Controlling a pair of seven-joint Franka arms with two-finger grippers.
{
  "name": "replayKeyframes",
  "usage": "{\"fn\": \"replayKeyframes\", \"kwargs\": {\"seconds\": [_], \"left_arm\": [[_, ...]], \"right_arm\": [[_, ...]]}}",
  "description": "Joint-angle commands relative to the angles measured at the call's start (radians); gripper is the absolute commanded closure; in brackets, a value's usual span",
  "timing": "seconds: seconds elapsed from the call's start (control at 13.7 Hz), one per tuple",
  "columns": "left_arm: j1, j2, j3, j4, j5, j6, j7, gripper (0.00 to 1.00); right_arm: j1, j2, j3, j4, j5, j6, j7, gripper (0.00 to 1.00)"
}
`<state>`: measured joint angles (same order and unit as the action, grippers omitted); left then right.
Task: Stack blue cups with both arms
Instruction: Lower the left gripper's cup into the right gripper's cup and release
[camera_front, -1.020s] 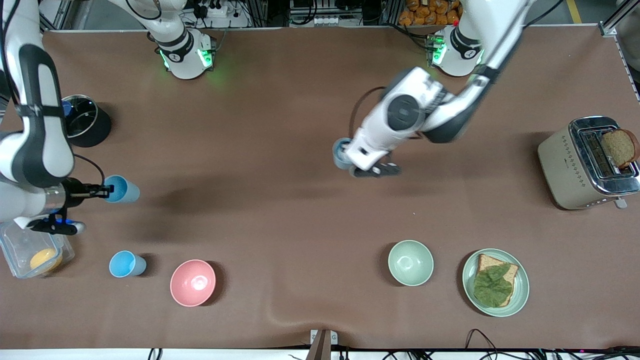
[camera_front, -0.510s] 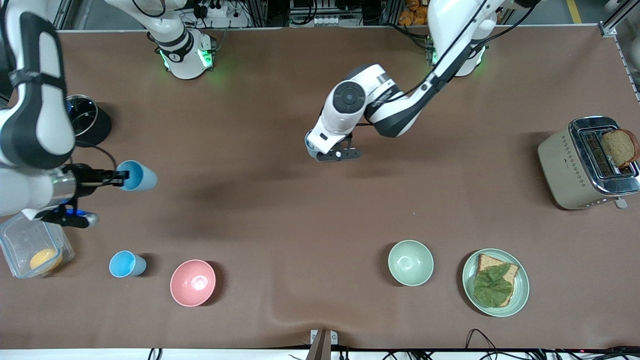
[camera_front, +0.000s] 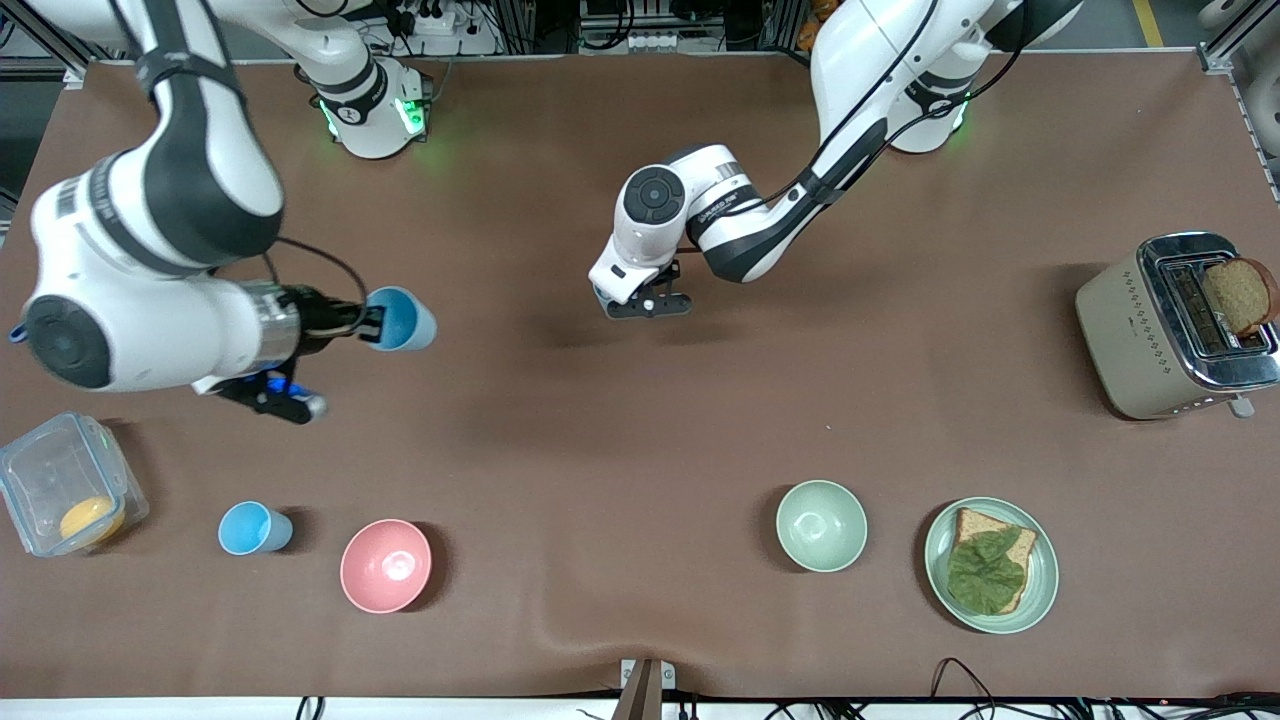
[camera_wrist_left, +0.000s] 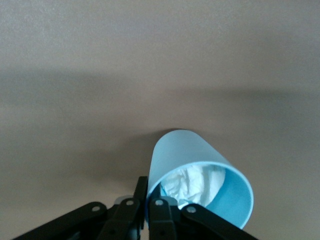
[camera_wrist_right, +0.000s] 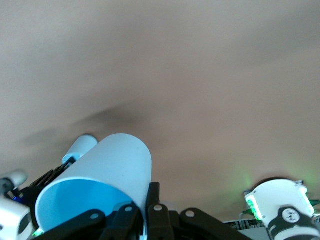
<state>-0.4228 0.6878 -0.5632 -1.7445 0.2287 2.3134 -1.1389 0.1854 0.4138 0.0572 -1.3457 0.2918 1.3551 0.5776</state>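
My right gripper (camera_front: 375, 323) is shut on the rim of a light-blue cup (camera_front: 405, 320) and holds it tilted on its side above the table. In the right wrist view the fingers (camera_wrist_right: 152, 192) pinch the cup's wall (camera_wrist_right: 110, 165). My left gripper (camera_front: 612, 296) is over the table's middle, and its cup is hidden under the wrist in the front view. In the left wrist view it (camera_wrist_left: 148, 187) is shut on the rim of a blue cup (camera_wrist_left: 185, 155) with crumpled white paper inside. A third blue cup (camera_front: 253, 527) stands upright near the front camera.
A pink bowl (camera_front: 386, 565) sits beside the standing cup. A pale green bowl (camera_front: 821, 525) and a plate with bread and lettuce (camera_front: 990, 565) lie toward the left arm's end. A toaster (camera_front: 1175, 325) and a clear container (camera_front: 65, 495) stand at opposite ends of the table.
My right arm has carried its cup toward the table's middle. My left arm has carried its cup toward the right arm's end, so the two cups are closer together.
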Motion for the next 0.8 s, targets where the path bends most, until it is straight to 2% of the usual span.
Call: {"fn": "replayKeyframes", "kwargs": {"seconds": [0.0, 0.22, 0.44, 0.73], "left_arm": [[-0.01, 0.003, 0.014, 0.023, 0.032, -0.002, -0.033, 0.0], [0.007, -0.057, 0.013, 0.026, 0.032, -0.012, -0.08, 0.0], [0.044, -0.212, 0.013, 0.025, 0.027, -0.112, -0.094, 0.0], [0.149, -0.405, 0.013, 0.026, 0.027, -0.23, -0.079, 0.0]], "right_arm": [[0.057, -0.042, -0.008, -0.055, 0.021, 0.019, 0.111, 1.0], [0.108, -0.11, -0.008, -0.172, 0.075, 0.119, 0.172, 1.0], [0.152, -0.168, -0.008, -0.295, 0.096, 0.218, 0.203, 1.0], [0.253, -0.17, -0.008, -0.381, 0.105, 0.363, 0.322, 1.0]]}}
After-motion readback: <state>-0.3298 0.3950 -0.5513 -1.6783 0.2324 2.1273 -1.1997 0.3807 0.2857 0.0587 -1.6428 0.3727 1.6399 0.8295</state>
